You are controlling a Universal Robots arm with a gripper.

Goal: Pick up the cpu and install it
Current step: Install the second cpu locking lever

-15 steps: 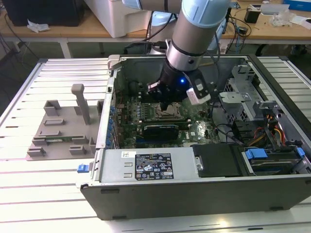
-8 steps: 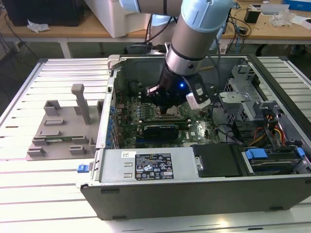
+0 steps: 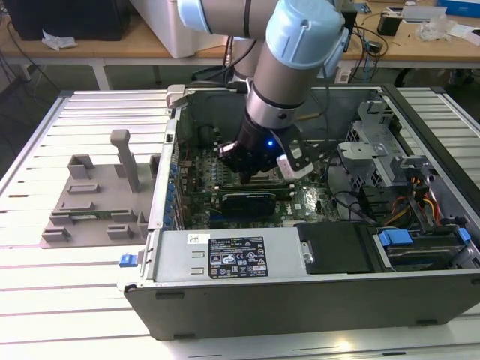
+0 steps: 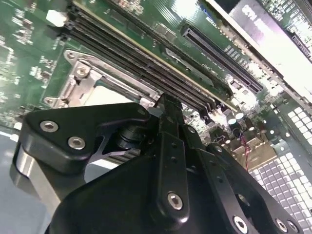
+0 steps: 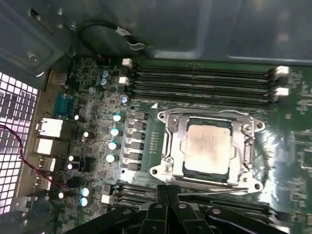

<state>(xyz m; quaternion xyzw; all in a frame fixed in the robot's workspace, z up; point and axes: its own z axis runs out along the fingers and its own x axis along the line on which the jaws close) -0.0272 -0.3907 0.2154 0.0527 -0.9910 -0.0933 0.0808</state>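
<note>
The black gripper [image 5: 168, 191] is hanging low over the board inside the case, its two jaws pressing together at the tips with nothing between them. Just past those tips, apart from them and not touching, the small flat square cpu [image 5: 207, 147] is lying flat and level inside the silvery metal socket frame [image 5: 168, 141], whose rim is running round all four of its sides. The chip is showing a pale, silvery-white metal top with a faint tan cast and a darker edge; in the second wrist view a pale patch of it [image 4: 105, 95] is peeking out beside the gripper [image 4: 167, 105]. Beyond the socket, long black memory slots [image 5: 200, 80] are running in parallel rows across the green motherboard [image 5: 97, 146]. In the exterior view the gripper [image 3: 255, 174] is reaching down into the middle of the open grey metal computer case [image 3: 300, 300], with a black rectangular expansion card [image 3: 247, 202] sitting just at its six o'clock. Well apart, at about nine o'clock from the gripper, a grey plastic tray [image 3: 90, 202] with upright blocks is resting on the white slatted table [image 3: 75, 285].
</note>
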